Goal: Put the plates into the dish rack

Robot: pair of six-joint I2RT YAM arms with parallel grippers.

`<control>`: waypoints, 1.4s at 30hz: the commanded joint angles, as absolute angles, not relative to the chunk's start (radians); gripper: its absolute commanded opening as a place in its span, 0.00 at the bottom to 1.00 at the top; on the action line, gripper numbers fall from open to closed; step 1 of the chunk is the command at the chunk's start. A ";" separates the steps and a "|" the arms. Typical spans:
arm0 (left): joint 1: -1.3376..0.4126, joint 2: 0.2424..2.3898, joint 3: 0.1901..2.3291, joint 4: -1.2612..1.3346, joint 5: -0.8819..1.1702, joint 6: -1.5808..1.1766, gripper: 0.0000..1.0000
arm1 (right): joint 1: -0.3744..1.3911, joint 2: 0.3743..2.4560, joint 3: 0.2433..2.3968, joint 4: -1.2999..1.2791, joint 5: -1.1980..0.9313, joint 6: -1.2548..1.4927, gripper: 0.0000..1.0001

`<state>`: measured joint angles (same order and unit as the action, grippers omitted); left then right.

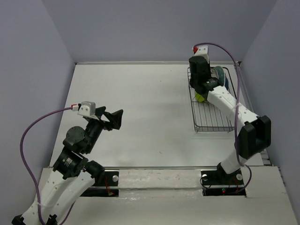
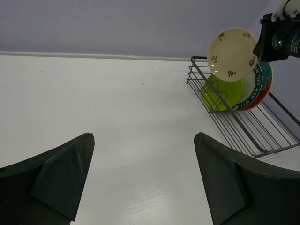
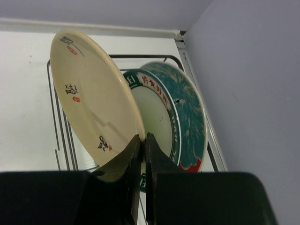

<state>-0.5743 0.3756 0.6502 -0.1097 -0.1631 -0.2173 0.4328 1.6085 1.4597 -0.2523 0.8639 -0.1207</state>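
Observation:
My right gripper [image 3: 143, 137] is shut on the rim of the small beige plate [image 3: 93, 103] and holds it tilted above the far end of the black wire dish rack [image 1: 213, 119]. The beige plate also shows in the left wrist view [image 2: 233, 51]. Behind it, the white plate with the patterned rim [image 3: 157, 117] and the teal plate with pale flowers [image 3: 191, 117] stand upright in the rack. The lime green plate [image 2: 222, 93] stands in front of them. A dark blue edge [image 1: 227, 80] shows at the rack's far end. The orange plate is out of view. My left gripper [image 2: 144, 140] is open and empty over the table.
The rack [image 2: 248, 131] sits at the far right, against the right wall [image 1: 276, 70]. Its near half holds no plates. The back wall [image 1: 154, 33] rises just behind it. My left gripper [image 1: 115, 119] hovers over the table's left middle.

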 commanded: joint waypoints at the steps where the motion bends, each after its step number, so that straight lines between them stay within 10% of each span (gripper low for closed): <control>1: -0.574 0.365 0.655 -0.075 -0.149 -0.201 0.99 | 0.419 1.627 1.520 -0.317 0.880 -0.111 0.07; 23: -0.578 0.411 0.658 -0.072 -0.141 -0.204 0.99 | 0.339 1.721 1.448 -0.460 0.759 0.196 0.07; 31: -0.577 0.433 0.658 -0.071 -0.132 -0.202 0.99 | 0.360 1.574 1.411 -0.411 0.612 0.261 0.66; 42: -0.575 0.480 0.660 -0.083 -0.157 -0.198 0.99 | 0.360 0.949 0.899 -0.071 0.074 0.362 0.98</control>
<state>-0.5747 0.4427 0.6502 -0.1097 -0.1543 -0.2173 0.3550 1.1496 1.0885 -0.2523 0.2996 0.2901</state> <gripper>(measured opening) 0.990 0.954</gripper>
